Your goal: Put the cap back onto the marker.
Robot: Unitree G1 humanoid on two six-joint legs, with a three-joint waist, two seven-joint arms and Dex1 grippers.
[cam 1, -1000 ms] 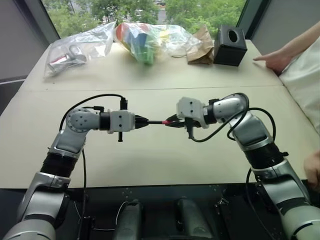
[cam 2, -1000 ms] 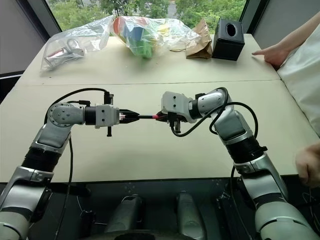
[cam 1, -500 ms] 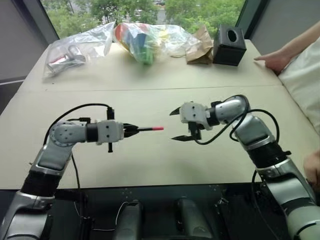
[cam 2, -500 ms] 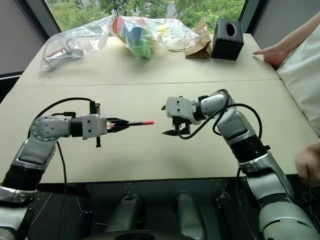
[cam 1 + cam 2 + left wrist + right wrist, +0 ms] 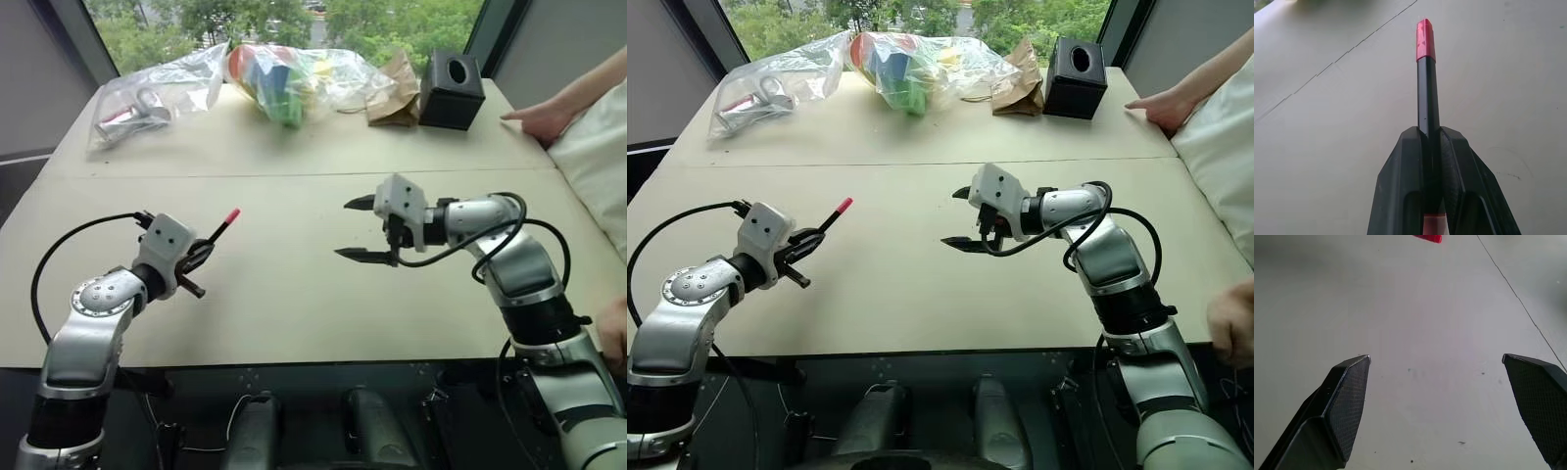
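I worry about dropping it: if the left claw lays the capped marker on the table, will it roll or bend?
The marker is thin and looks straight and rigid, so it probably will not bend. Its body seems faceted, which may limit rolling on the flat table. It likely weighs little; the left claw holds it by one end.

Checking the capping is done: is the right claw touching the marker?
Apart. The left eye view shows bare table between the open right claw and the marker, which the left claw grips.

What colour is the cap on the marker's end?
Red, on the cap capping the black marker; clearest in the left wrist view.
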